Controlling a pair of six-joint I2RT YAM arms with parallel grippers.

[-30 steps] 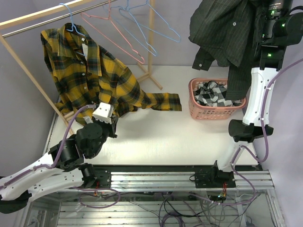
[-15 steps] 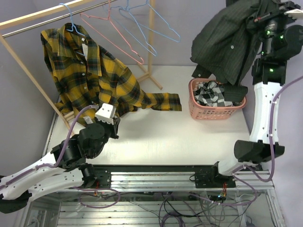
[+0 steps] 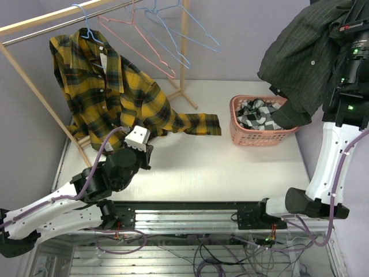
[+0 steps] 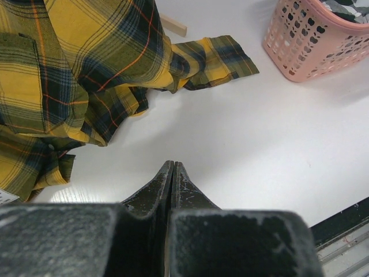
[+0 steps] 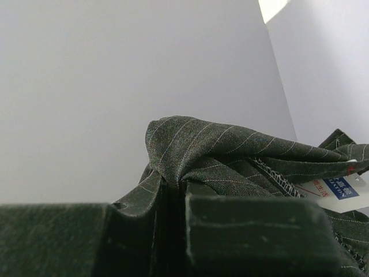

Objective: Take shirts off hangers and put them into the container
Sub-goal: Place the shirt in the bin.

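The right tool (image 5: 176, 186), clenched on the dark charcoal pinstriped fabric shirt (image 3: 305, 55), has swung right, its hem dipping into the salmon-pink lattice plastic basket (image 3: 248, 137). The left tool (image 4: 172, 173), pressed shut on nothing, has edged right.

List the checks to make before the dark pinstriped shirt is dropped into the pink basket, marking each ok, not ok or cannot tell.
1. Right hand shut on pinstriped shirt: ok.
2. Shirt's lower end inside basket: ok.
3. Shirt's bulk directly above basket: cannot tell.
4. Room in basket beside checked shirt: ok.
5. Left hand shut, empty, off the plaid shirt: ok.
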